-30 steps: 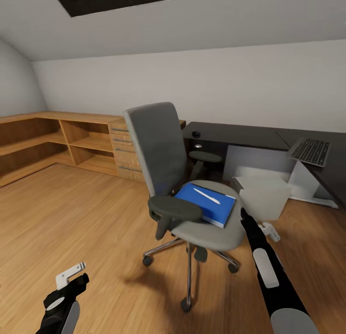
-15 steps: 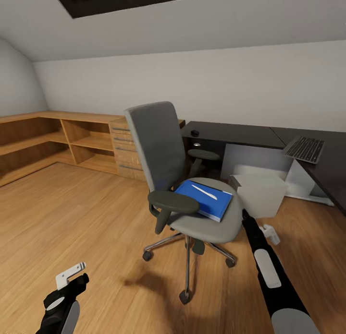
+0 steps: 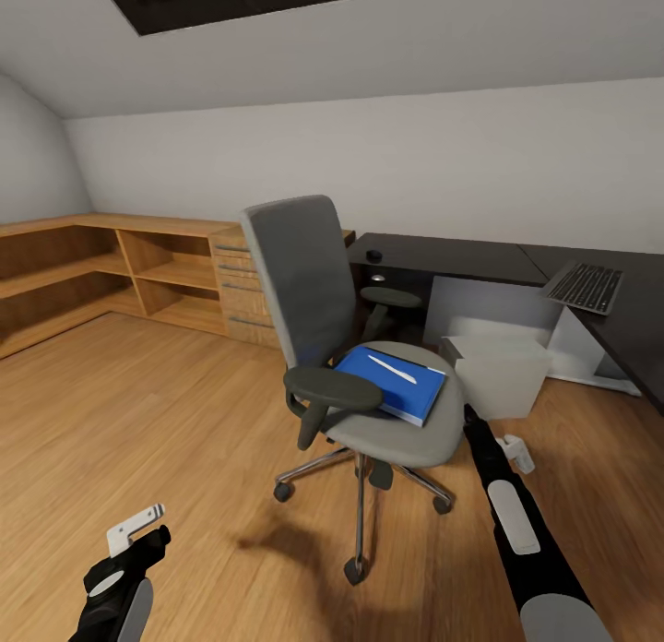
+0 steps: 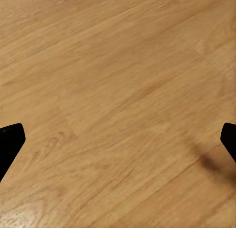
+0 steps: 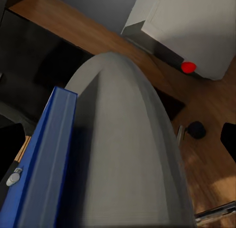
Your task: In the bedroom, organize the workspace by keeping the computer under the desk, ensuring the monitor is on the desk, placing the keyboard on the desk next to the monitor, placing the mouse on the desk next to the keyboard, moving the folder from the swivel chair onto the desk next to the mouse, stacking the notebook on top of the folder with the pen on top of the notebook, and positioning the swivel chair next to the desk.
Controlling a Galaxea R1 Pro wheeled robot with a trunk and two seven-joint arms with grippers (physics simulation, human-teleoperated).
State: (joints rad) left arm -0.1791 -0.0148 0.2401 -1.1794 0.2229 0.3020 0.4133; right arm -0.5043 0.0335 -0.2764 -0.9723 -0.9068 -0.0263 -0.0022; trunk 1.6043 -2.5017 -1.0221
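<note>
The blue folder lies on the seat of the swivel chair, the white pen on top of it. The right gripper sits just beside the seat's edge, close below the folder; I cannot tell how wide it stands. Beyond it the computer stands on the floor by the desk, the keyboard on the desktop. The left gripper, fingers spread wide, hangs over bare wooden floor, well apart from the chair.

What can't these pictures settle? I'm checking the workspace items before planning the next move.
- Keyboard: its key labels are too small to read in the head view.
- Mouse: too small in the head view to confirm.
- Right claw: too small in the head view to judge open or shut.
- Folder: seen edge-on in the right wrist view, top surface hidden.
</note>
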